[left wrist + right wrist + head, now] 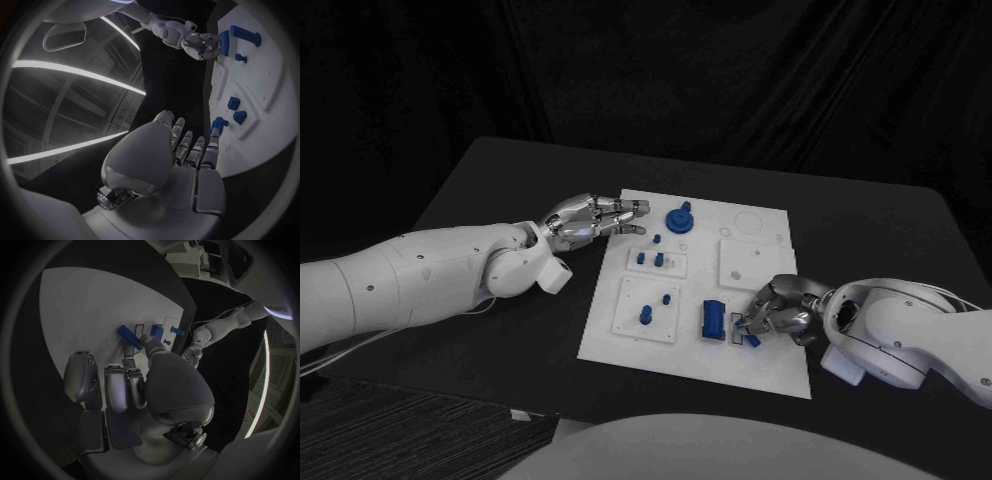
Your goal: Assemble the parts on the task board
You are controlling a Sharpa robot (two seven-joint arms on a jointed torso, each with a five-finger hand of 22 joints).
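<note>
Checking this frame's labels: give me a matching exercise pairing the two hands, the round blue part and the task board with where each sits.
Things:
1. left hand
2. right hand
3. round blue part
4. task board

Places:
A. middle of the black table
B. at the board's far left corner, holding nothing
C. at the board's near right edge, by the blue block
D. on the board's far end, beside the left hand

Pairs: 1-B, 2-C, 3-D, 4-A
</note>
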